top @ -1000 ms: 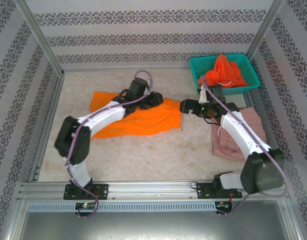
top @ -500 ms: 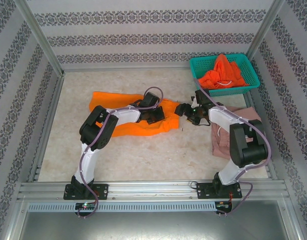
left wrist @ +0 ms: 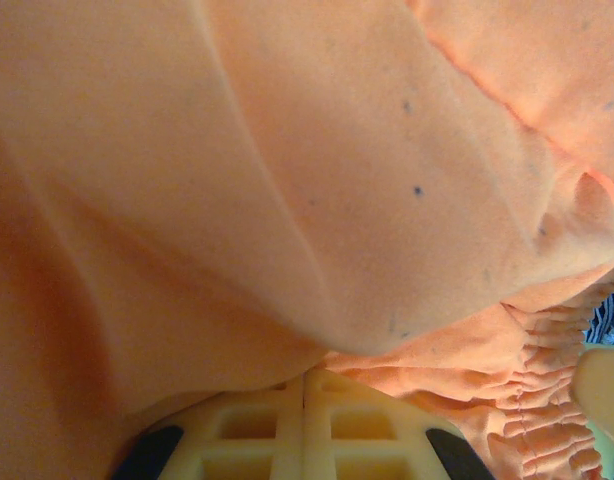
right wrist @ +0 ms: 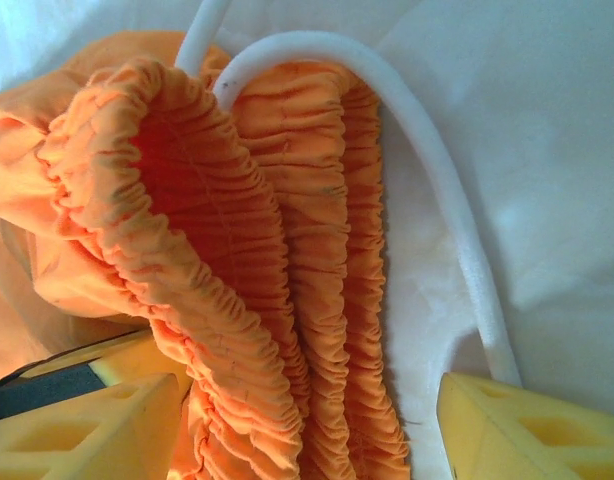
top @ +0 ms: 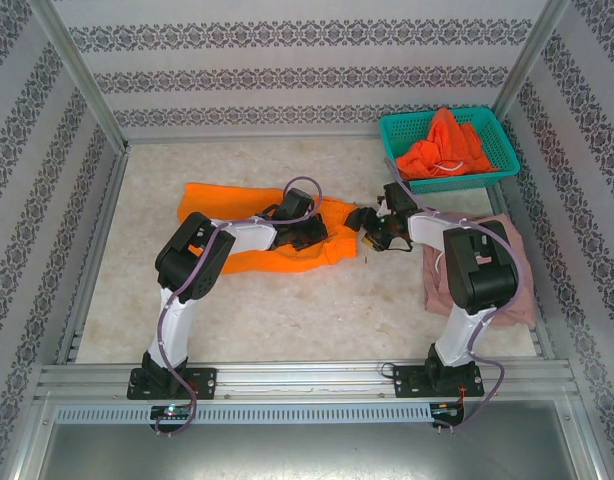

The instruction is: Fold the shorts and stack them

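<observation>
Shorts (top: 212,197): orange, soft, light, limp | left gripper (left wrist: 305,388) clenched on them | right gripper (right wrist: 307,425) spread, gathered waistband (right wrist: 287,250) between jaws, likely best hold

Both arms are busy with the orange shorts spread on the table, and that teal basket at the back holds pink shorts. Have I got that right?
Not quite. The top external view shows the teal basket holds orange shorts, not pink; the pink pair lies beneath the right arm. Both arms are indeed at the spread orange pair.

The table (top: 287,300) bears orange shorts (top: 217,200), pink shorts (top: 435,288), teal basket (top: 505,150).
</observation>
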`<state>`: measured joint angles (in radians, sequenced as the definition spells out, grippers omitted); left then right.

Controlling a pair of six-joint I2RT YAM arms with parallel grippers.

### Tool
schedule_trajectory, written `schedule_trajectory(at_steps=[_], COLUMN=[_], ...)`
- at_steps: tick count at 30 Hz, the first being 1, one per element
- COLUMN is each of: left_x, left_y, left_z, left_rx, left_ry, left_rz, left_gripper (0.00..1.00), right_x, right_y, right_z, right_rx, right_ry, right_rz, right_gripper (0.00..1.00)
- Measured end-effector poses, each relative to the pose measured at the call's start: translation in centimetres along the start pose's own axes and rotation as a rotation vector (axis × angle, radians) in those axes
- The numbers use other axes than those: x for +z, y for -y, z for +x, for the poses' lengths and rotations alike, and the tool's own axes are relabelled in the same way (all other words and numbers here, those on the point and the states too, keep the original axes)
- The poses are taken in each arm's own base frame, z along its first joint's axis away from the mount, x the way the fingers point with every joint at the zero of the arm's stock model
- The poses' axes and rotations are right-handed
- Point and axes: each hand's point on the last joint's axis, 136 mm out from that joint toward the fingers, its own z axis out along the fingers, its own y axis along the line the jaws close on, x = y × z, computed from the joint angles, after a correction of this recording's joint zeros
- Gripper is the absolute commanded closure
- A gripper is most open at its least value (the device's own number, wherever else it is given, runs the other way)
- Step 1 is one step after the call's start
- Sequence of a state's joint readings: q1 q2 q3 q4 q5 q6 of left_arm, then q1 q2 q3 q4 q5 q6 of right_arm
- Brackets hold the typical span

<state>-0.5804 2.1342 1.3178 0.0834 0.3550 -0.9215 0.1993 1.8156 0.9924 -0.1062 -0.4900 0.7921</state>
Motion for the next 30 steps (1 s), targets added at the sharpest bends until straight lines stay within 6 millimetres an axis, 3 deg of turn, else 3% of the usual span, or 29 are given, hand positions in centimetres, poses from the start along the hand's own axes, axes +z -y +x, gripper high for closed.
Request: schedule_trajectory(at_steps=[13, 19, 23, 25, 27, 30], left_x=[0.0, -0.1, -1.3, -3.0, -5.5, -11.3], left_y=[0.0, 0.0, -0.8, -1.2, -1.1, 0.5], left_z=[0.0, -0.1, -0.5, -1.2, -2.4, -5.2], left_rx=[0.000, -0.001, -0.016, -0.024, -0.016, 0.008], left_ry=[0.000, 0.003, 0.019, 0.046, 0.089, 0.202], left_rz=[0.000, 0.000, -0.009, -0.027, -0.036, -0.005], left_gripper=[0.97, 0.96, 0.81, 0.66, 0.54, 0.36], right_x=[1.6, 2.4, 2.5, 2.3, 2.0, 0.8], right_y=[-1.0, -0.9, -1.1, -1.1, -1.0, -0.3], right_z=[0.3, -0.1, -0.2, -0.5, -0.7, -0.8], right_rx=[-0.012, -0.020, -0.050, -0.076, -0.105, -0.153], right_ry=[-0.018, -0.022, -0.025, -0.019, -0.011, 0.008], right_rz=[-0.016, -0.004, 0.002, 0.019, 0.047, 0.128], right_gripper=[0.45, 0.69, 0.88, 0.96, 1.00, 1.00])
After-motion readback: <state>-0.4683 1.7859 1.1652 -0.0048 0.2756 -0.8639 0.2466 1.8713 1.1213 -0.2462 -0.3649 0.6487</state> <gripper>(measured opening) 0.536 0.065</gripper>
